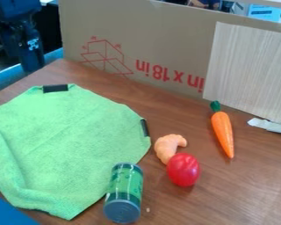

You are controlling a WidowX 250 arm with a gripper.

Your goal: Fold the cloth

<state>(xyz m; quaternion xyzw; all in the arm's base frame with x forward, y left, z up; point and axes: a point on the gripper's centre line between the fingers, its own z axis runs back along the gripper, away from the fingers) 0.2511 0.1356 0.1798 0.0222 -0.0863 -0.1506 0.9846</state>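
The green cloth (70, 145) lies spread out on the left part of the brown table, its outline uneven with some slight creases. A black strip (55, 88) marks its far edge, and another black strip (145, 128) sits at its right edge. At the upper left, beyond the table's far edge, a dark section of the robot arm (30, 44) stands apart from the cloth.
A green can (125, 191) with a grey end is at the cloth's lower right edge. Right of the cloth are an orange croissant-like toy (167, 147), a red toy (183, 169) and a carrot (222, 132). A cardboard panel (166, 44) borders the table's back; something blue (7, 212) occupies the lower left corner.
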